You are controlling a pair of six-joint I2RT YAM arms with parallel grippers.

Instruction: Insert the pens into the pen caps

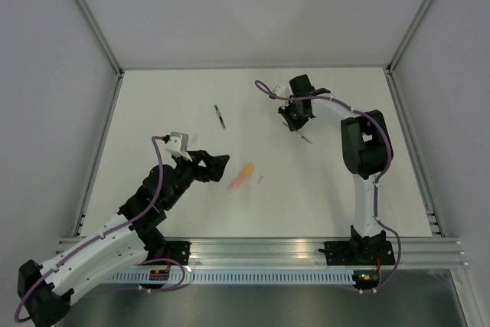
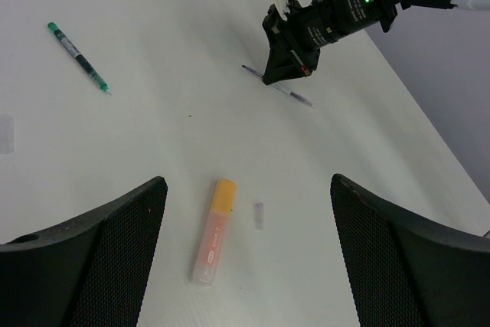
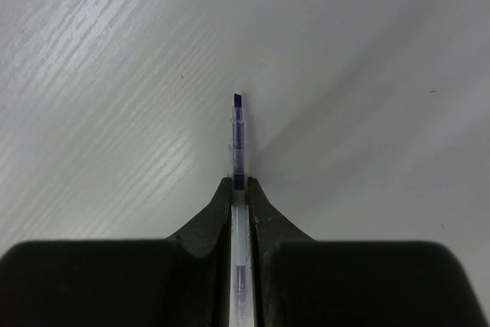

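The thick orange pen (image 2: 211,239) with an orange-yellow end (image 2: 223,194) lies on the table, also in the top view (image 1: 242,177). A small pale clear cap (image 2: 259,214) lies just right of it. My left gripper (image 2: 246,185) is open and empty above them, one finger (image 2: 92,258) on each side. The teal-green pen (image 2: 78,57) lies far left, also in the top view (image 1: 220,116). My right gripper (image 3: 240,183) is shut on the thin grey-white pen (image 3: 238,132), low at the table, tip pointing ahead. It also shows in the top view (image 1: 295,122).
White table with metal frame rails along the left (image 1: 99,143) and right (image 1: 409,143) sides and a rail at the near edge (image 1: 306,249). The right arm's elbow (image 1: 366,143) stands right of centre.
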